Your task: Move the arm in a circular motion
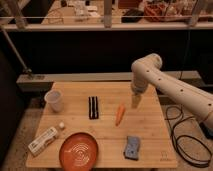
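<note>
The cream-white arm [170, 85] reaches in from the right over the wooden table [105, 122]. Its bulbous elbow joint [146, 67] is at the upper right of the table, and the last segment hangs straight down from it. The gripper [135, 102] at the narrow tip points down above the table's right half, just right of an orange carrot [119, 114]. It holds nothing that I can see.
On the table are a white cup [54, 101], a black bar-shaped object [93, 107], an orange plate [78, 150], a white bottle [44, 140] and a blue-grey sponge [131, 147]. A black cable [182, 135] lies on the floor at right. A rail and shelves run behind.
</note>
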